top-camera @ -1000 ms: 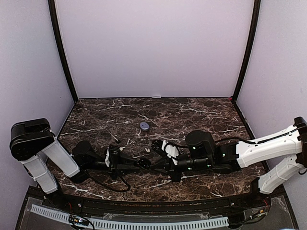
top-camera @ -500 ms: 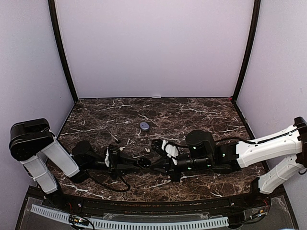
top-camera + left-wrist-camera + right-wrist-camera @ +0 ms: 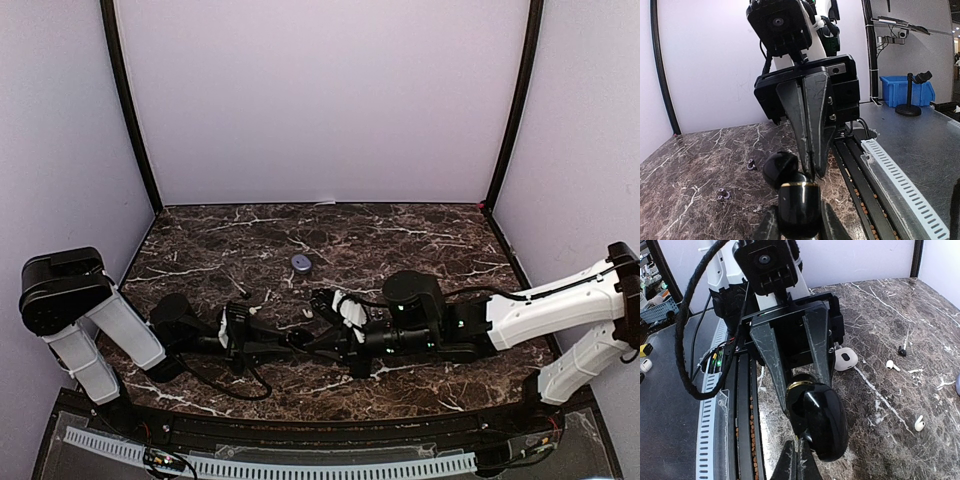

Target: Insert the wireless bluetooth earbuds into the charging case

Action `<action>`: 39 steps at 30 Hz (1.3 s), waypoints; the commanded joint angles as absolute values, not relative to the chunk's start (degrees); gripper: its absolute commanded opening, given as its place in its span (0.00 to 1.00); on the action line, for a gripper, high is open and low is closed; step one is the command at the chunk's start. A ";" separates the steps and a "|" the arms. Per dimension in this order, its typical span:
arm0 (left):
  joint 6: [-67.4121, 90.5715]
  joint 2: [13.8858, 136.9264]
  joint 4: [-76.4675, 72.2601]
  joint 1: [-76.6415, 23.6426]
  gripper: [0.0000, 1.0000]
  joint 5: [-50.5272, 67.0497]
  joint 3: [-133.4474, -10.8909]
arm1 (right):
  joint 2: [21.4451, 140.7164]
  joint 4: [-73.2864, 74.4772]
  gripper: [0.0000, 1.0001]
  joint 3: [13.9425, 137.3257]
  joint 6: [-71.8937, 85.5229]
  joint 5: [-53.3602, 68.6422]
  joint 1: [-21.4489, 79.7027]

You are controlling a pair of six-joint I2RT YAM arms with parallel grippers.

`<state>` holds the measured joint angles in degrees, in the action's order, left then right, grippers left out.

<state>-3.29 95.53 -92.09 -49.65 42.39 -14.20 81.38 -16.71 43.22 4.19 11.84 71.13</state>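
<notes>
Seen from above, both arms lie low over the marble table (image 3: 420, 230), and the left gripper (image 3: 292, 341) and right gripper (image 3: 322, 338) meet tip to tip near its middle. They are dark on dark, so I cannot tell from here what sits between them. A bluish disc (image 3: 301, 262) lies well behind them.

In the left wrist view, the left gripper (image 3: 799, 234) is clamped on a black case (image 3: 797, 205) with a gold band. The right gripper (image 3: 812, 169) faces it with its fingers pressed together and nothing visible between them, tips just beside the case's rounded top. Two dark earbuds (image 3: 752, 164) lie loose on the marble to the left.

In the right wrist view, the right gripper (image 3: 797, 454) is closed, its tips at the glossy black case (image 3: 820, 427), which the left gripper (image 3: 805, 390) grasps from both sides. A white case (image 3: 845, 359) and two white earbuds (image 3: 891, 365) rest apart on the table.
</notes>
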 commanded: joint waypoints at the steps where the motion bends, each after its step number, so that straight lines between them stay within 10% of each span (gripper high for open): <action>1: -3.08 93.73 -100.71 -49.39 0.00 42.98 -14.41 | 82.09 -19.89 0.00 45.00 5.52 10.56 71.59; 39: 4.66 95.56 -103.29 -48.69 0.00 47.57 -15.96 | 69.25 -16.95 0.00 41.36 0.13 12.12 70.04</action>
<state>3.73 95.68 -92.09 -49.01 44.82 -14.87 69.10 -17.12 39.11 1.98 10.41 70.35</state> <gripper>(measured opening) 0.271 0.007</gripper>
